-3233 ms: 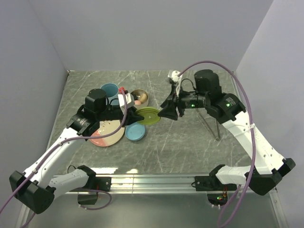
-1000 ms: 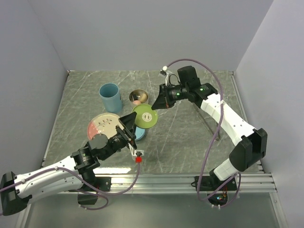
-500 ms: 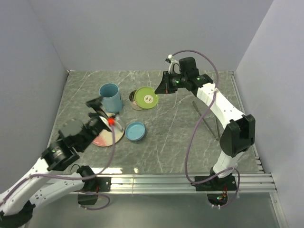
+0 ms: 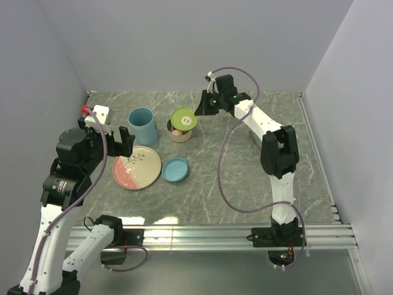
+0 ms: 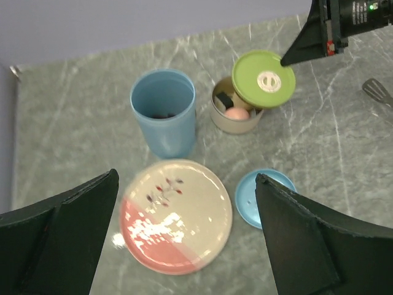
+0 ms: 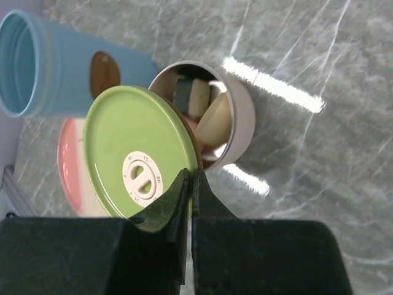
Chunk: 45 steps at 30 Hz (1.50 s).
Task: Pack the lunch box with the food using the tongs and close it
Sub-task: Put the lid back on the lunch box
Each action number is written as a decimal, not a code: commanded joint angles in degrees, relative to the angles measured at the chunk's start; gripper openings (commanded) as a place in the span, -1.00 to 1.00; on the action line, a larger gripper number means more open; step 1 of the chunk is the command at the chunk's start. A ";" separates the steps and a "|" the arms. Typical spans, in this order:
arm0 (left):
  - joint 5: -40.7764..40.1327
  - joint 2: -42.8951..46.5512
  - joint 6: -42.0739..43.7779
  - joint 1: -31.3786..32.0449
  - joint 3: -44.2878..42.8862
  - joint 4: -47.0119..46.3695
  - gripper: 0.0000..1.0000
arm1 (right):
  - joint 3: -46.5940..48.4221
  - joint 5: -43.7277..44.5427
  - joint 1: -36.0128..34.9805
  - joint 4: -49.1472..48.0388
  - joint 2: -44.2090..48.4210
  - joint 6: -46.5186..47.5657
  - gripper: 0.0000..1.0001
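**Top view.** The right gripper (image 4: 198,111) pinches the green lid (image 4: 183,118) by its edge above the box (image 4: 180,134), which stands just right of the cup (image 4: 142,125).

**Left wrist view.** The left gripper (image 5: 184,181) is spread wide and holds nothing. The lid sits tilted over the box's side away from the cup, and food (image 5: 236,114) shows inside.

**Right wrist view.** A round steel box holds a beige egg (image 6: 215,123) and a black-and-white piece (image 6: 187,95).

The step appears to be closing. Next, the lid needs levelling, centring on the rim and lowering.
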<state>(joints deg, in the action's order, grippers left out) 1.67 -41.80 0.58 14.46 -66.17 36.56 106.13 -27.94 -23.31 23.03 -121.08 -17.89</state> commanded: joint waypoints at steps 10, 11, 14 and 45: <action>9.40 2.25 -10.25 -8.39 2.36 1.59 0.99 | 10.68 3.86 -1.12 -5.98 -10.14 -2.68 -1.00; 9.58 2.42 -10.33 -8.83 2.71 1.41 0.99 | 10.68 3.86 -1.38 -6.06 -10.67 -2.68 -1.00; 9.84 2.69 -10.42 -9.27 3.59 1.33 0.99 | 10.24 3.95 -1.91 -6.59 -11.28 -2.59 -1.00; 11.34 3.31 -10.77 -10.24 6.93 0.45 0.99 | 15.60 16.95 -5.43 7.20 -13.92 6.20 -1.00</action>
<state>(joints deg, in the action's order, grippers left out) 12.01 -39.09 -9.32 4.49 -59.57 38.81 118.43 -15.40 -28.16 26.17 -134.26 -15.00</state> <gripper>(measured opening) 0.994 0.026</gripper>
